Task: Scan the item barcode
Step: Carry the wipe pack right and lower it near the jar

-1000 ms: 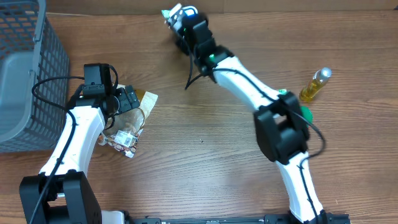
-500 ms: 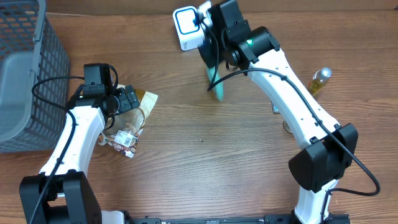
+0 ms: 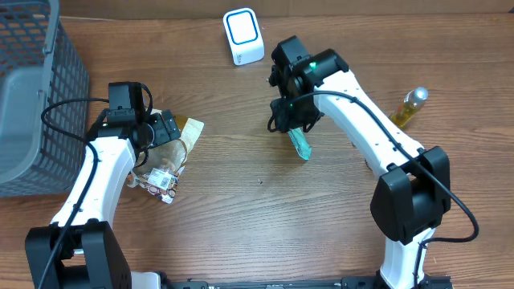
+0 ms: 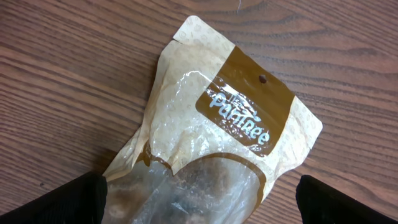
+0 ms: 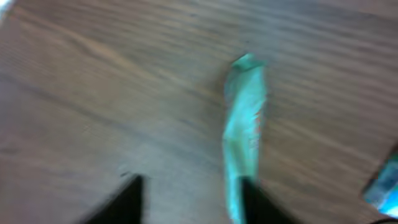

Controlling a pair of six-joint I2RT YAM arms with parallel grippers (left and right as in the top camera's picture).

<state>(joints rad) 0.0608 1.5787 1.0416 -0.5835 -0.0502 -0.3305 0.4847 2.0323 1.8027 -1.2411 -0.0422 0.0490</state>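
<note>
Both have jaws apart: left gripper [image 4: 199, 196] over the tan pouch [image 4: 217, 124], blurry right gripper [image 5: 189, 199] with a teal packet [image 5: 244, 124] beside one finger.

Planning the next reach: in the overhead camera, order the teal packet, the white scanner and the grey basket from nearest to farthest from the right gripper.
1. teal packet, just below the right gripper.
2. white scanner, at the table's far edge.
3. grey basket, far left.
</note>
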